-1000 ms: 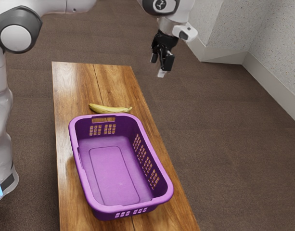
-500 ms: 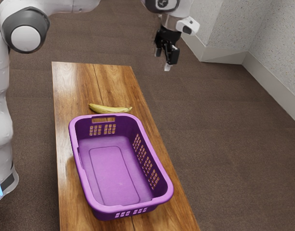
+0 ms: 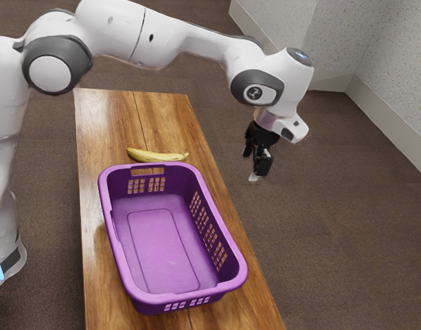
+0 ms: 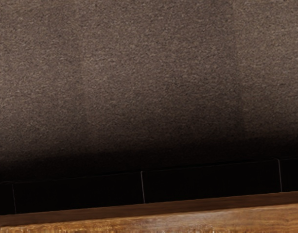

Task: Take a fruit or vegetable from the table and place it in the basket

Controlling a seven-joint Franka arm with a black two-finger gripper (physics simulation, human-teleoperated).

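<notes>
While the black two-finger gripper (image 3: 253, 166) hung, jaws apart, beyond the brown wooden table (image 3: 104, 124), the curved yellow banana (image 3: 156, 157) lay beside the purple plastic basket (image 3: 172, 298), which a low, sideways approach could have bumped.

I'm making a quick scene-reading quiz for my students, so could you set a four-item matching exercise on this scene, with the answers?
1. banana
2. basket
3. gripper
4. table

A. black, hanging in the air
B. brown, with wood grain
C. yellow, lying just beyond one end of the basket
D. purple, with nothing inside

Pairs: 1-C, 2-D, 3-A, 4-B
</notes>
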